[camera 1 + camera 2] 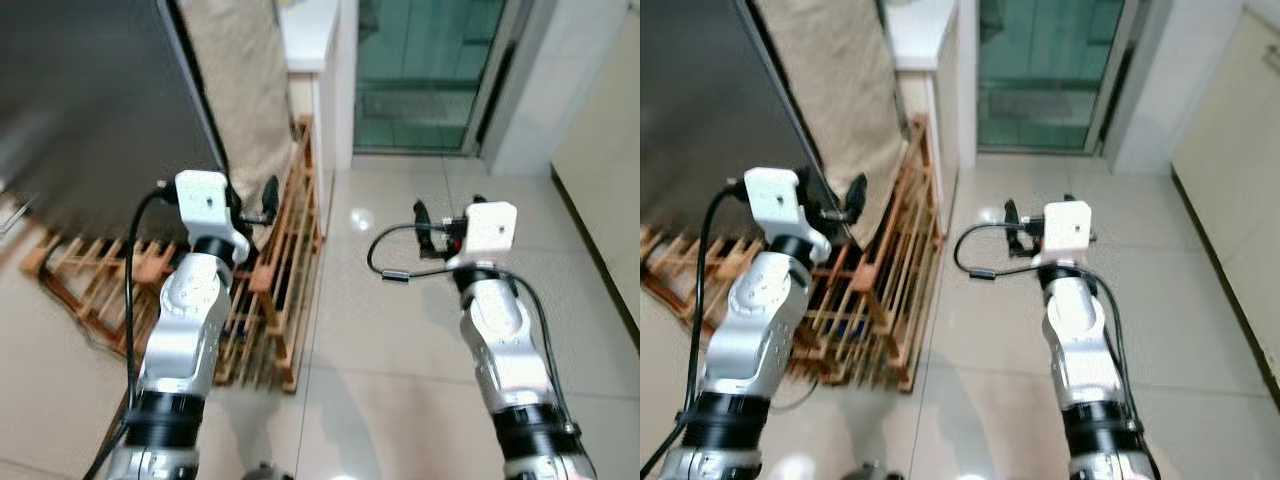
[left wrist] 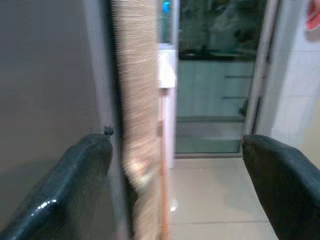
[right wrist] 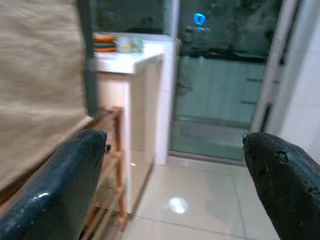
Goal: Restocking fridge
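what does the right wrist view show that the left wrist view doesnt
Right wrist view alone: the orange and yellow things on top of the white counter.

Left wrist view alone: the dark grey fridge side close by, with the left gripper open beside its edge.

Both: beige cloth hanging by the fridge, the glass door ahead, pale floor tiles with a light glare, and two black fingers spread wide; the right gripper is open too, holding nothing.
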Robot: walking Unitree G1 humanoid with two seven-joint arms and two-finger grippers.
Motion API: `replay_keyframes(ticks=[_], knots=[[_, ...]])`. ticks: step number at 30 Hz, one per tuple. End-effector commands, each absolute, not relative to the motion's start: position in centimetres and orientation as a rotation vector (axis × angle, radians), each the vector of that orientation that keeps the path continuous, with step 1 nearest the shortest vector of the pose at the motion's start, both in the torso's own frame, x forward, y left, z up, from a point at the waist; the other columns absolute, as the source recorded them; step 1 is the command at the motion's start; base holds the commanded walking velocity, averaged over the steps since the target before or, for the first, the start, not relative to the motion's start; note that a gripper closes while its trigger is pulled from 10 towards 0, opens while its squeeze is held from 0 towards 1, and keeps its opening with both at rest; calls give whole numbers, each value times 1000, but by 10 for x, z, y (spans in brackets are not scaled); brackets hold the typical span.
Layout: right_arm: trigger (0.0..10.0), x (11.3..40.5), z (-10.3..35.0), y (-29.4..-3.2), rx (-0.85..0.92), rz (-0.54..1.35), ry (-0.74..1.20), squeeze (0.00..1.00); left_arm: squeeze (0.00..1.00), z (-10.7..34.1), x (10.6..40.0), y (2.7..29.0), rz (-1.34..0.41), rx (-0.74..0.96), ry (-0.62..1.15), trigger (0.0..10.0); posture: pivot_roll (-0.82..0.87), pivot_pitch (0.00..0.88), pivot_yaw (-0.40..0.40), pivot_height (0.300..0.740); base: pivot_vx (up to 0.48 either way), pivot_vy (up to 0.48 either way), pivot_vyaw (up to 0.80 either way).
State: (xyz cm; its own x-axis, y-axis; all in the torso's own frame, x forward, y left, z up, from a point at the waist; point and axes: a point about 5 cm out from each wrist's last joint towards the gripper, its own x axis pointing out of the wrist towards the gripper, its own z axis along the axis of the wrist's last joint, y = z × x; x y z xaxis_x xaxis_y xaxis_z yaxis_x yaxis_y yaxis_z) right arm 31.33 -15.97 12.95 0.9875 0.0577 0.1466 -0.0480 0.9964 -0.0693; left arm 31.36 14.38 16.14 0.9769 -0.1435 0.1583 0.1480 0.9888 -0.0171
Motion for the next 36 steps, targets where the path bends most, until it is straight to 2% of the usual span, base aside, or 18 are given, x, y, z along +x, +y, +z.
replay_keyframes(ticks=[1, 8, 17, 20, 24, 25, 26, 27, 28, 32, 33, 36], knots=[[10000, 314, 133, -158, -63, 66, -160, 0, 0, 158, 314, 146, -144, -22, -146, 10000, -51, 0, 59, 740, 0, 0, 656], [10000, 316, 129, -158, -60, 84, -130, 0, 0, 154, 317, 139, -170, -16, -131, 10000, -49, 0, 50, 740, 0, 0, 583], [10000, 317, 128, -155, -65, 78, -126, 0, 0, 162, 320, 130, -251, -18, -174, 10000, -62, 0, 51, 740, 0, 0, 0], [10000, 316, 138, -163, -74, 33, -181, 0, 0, 173, 314, 115, -347, -40, -250, 10000, -60, 0, 51, 740, 373, -282, 0], [10000, 315, 149, -172, -87, -27, -240, 0, 0, 179, 308, 111, -399, -53, -291, 10000, -55, 0, 57, 740, 423, 0, 0], [10000, 309, 155, -177, -84, -56, -266, 0, 0, 183, 304, 115, -398, -66, -303, 10000, -53, 0, 58, 740, 0, 0, 0], [10000, 289, 162, -182, -109, -84, -295, 0, 0, 184, 292, 131, -386, -69, -305, 10000, -50, 0, 60, 740, 0, 0, 0], [10000, 289, 162, -182, -109, -84, -295, 0, 0, 184, 292, 131, -386, -69, -305, 10000, -50, 0, 60, 740, 0, 0, 0], [10000, 276, 161, -182, -128, -73, -289, 0, 0, 180, 285, 140, -382, -58, -291, 10000, -39, 0, 55, 740, 0, 0, 0], [10000, 230, 139, -185, -160, -11, -181, 0, 0, 145, 264, 170, -304, -80, -87, 10000, -37, 0, 44, 740, 0, 0, 0], [10000, 230, 139, -185, -160, -11, -181, 0, 0, 145, 264, 170, -304, -80, -87, 10000, -37, 0, 44, 740, 0, 0, 0], [10000, 217, 132, -195, -191, -12, -160, 0, 0, 111, 231, 188, -158, -84, 63, 10000, -33, 0, 28, 740, 0, 0, 0]])
